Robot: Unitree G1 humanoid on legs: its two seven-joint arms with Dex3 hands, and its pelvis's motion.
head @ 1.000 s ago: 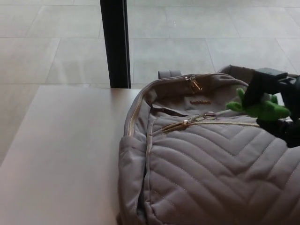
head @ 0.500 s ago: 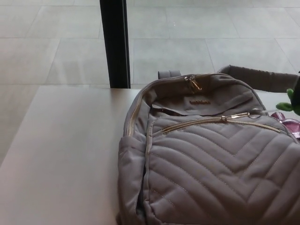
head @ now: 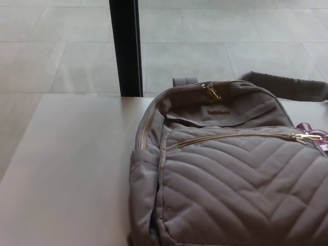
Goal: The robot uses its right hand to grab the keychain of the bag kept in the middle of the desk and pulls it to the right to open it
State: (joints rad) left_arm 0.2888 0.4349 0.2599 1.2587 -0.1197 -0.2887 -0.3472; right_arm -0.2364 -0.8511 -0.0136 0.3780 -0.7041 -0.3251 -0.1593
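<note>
The bag (head: 225,169) lies flat, its front zipper (head: 241,136) running left-right, puller (head: 306,137) at the right end (both hands are out of sight).

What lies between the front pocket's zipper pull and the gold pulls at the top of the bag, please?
In the head view, only grey bag fabric with a small gold logo plate lies between the zipper pull and the top pulls.

Single head view, steeply downward and close, over desk (head: 66,169) toward tiled floor (head: 215,51).
</note>
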